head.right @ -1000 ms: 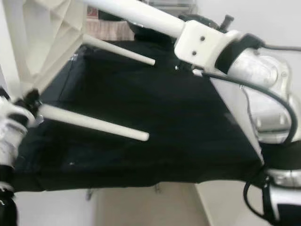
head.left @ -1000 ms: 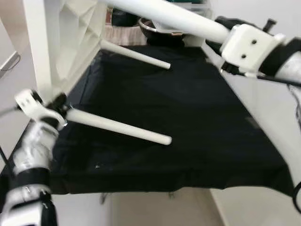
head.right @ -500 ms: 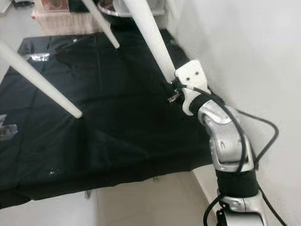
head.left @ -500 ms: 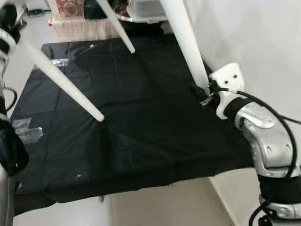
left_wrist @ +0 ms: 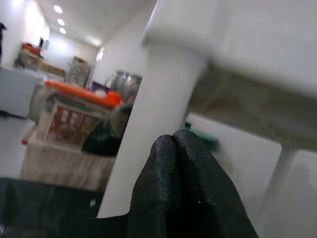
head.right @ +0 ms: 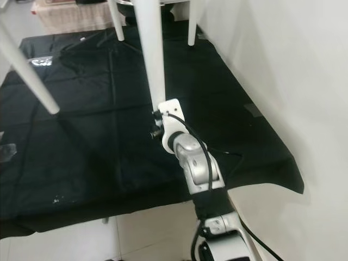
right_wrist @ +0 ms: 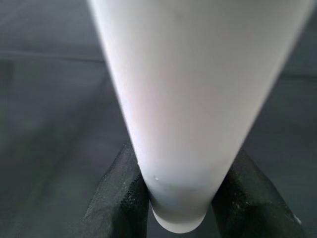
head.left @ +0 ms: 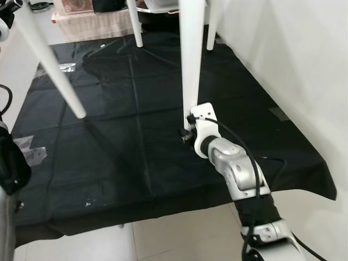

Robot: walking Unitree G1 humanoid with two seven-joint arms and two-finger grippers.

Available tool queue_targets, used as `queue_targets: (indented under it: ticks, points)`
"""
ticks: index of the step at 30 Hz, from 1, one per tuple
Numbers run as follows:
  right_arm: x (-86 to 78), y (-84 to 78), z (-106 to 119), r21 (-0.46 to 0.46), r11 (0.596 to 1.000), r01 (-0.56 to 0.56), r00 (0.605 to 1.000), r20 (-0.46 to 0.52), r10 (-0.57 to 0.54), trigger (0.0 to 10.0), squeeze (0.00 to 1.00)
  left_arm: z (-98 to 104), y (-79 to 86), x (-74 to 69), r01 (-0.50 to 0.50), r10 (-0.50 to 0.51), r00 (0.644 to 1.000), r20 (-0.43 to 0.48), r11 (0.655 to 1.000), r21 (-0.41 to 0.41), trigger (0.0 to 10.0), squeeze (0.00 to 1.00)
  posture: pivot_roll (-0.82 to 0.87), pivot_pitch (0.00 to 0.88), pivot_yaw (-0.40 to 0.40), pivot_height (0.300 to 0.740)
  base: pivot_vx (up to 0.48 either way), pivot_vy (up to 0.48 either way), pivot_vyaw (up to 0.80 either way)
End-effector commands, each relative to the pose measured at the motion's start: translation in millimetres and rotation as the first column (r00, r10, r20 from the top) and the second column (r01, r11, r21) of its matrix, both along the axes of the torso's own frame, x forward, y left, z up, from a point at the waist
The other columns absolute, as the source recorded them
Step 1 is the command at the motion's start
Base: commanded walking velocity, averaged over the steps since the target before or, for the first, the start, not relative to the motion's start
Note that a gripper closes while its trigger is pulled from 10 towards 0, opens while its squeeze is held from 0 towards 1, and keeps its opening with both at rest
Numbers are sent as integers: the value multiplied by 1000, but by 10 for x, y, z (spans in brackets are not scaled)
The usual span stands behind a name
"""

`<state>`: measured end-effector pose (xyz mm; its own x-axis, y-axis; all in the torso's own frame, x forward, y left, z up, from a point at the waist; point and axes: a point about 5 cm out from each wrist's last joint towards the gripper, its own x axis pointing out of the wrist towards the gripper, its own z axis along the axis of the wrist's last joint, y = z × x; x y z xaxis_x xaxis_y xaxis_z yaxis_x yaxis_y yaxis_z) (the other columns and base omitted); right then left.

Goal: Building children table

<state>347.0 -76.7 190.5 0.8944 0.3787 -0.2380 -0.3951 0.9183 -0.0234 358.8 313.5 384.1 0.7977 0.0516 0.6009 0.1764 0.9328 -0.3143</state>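
Black cloth [head.left: 136,152] on a table top above tile floor. Right gripper [right_wrist: 181,198] clamps near table leg [head.left: 191,60], upright, foot at 6 o'clock. Left gripper [left_wrist: 173,144] pinched closed. No legible labels.

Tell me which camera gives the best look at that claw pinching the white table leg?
The right wrist view: the table leg runs up the frame, its rounded tip squeezed between the right claw and its two black fingers. The two eye views show the same claw from above, gripping the leg's lower end over the black cloth, fingers barely visible.
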Motion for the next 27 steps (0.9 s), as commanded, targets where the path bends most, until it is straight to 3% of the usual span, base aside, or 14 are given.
queue_targets:
  ticks: [1, 2, 3, 4, 5, 6, 9, 10, 16, 18, 20, 24, 26, 27]
  points:
    - [-2, 17, 62, 20, 1000, -9, 999, 41, 8, 10000, 0, -182, -139, 42, 46, -43, 998, -52, 997, 60, 10000, 0, 44, 122, 17, 740, 0, 0, 0]
    - [-2, 17, 62, 20, 1000, -9, 999, 41, 8, 10000, 0, -182, -139, 42, 46, -43, 998, -52, 997, 60, 10000, 0, 44, 122, 17, 740, 0, 0, 0]
    - [-12, -23, 38, 10, 1000, -7, 999, 37, 6, 10000, 761, -347, -259, 55, 89, -81, 993, -89, 991, 96, 10000, 0, 43, 124, 18, 740, 0, 0, 0]
    - [-21, -68, 11, 4, 1000, 3, 999, 32, -3, 10000, 1000, -500, -368, 50, 127, -112, 987, -117, 984, 126, 10000, 0, 43, 124, 18, 740, 0, 0, 0]
    - [-21, -68, 11, 4, 1000, 3, 999, 32, -3, 10000, 1000, -500, -368, 50, 127, -112, 987, -117, 984, 126, 10000, 0, 43, 124, 18, 740, 0, 0, 0]
    - [-52, -184, -47, -14, 1000, 25, 999, 23, -25, 10000, 1000, -800, -581, 9, 201, -174, 970, -167, 967, 159, 10000, 0, 38, 123, 19, 740, 0, 0, 0]
    - [-64, -225, -66, -23, 999, 32, 999, 22, -32, 10000, 1000, -893, -650, -15, 221, -190, 965, -180, 961, 169, 10000, 0, 35, 123, 16, 740, 0, 0, 0]
    - [-138, -370, -139, -62, 997, 45, 999, 9, -45, 10000, 1000, -1114, -828, -89, 273, -230, 947, -224, 945, 183, 10000, 0, 35, 122, 14, 740, 0, 0, 0]
    - [-320, -592, -216, -74, 996, 54, 999, 4, -53, 10000, 1000, -1343, -1004, -235, 297, -243, 933, -265, 936, 188, 10000, 0, 26, 125, 17, 740, 0, 0, 0]
    - [-406, -673, -244, -66, 996, 67, 998, 26, -65, 10000, 1000, -1453, -1050, -302, 294, -229, 929, -291, 934, 202, 10000, 0, 20, 128, 18, 740, 0, 0, 0]
    - [-621, -820, -312, -39, 994, 100, 992, 77, -97, 10000, 1000, -1705, -1146, -472, 282, -189, 920, -344, 927, 247, 10000, 0, 11, 137, 22, 740, 0, 0, 0]
    - [-804, -899, -389, -5, 991, 137, 985, 110, -136, 10000, 1000, -1913, -1211, -632, 271, -144, 902, -407, 923, 273, 10000, 0, 6, 138, 23, 740, 0, 0, 0]
    - [-932, -917, -462, 24, 987, 161, 978, 134, -163, 10000, 1000, -2166, -1244, -801, 238, -66, 862, -502, 929, 285, 10000, 0, 15, 140, 23, 740, 0, 0, 0]
    - [-932, -917, -462, 24, 987, 161, 978, 134, -163, 10000, 1000, -2166, -1244, -801, 238, -66, 862, -502, 929, 285, 10000, 0, 15, 140, 23, 740, 0, 0, 0]
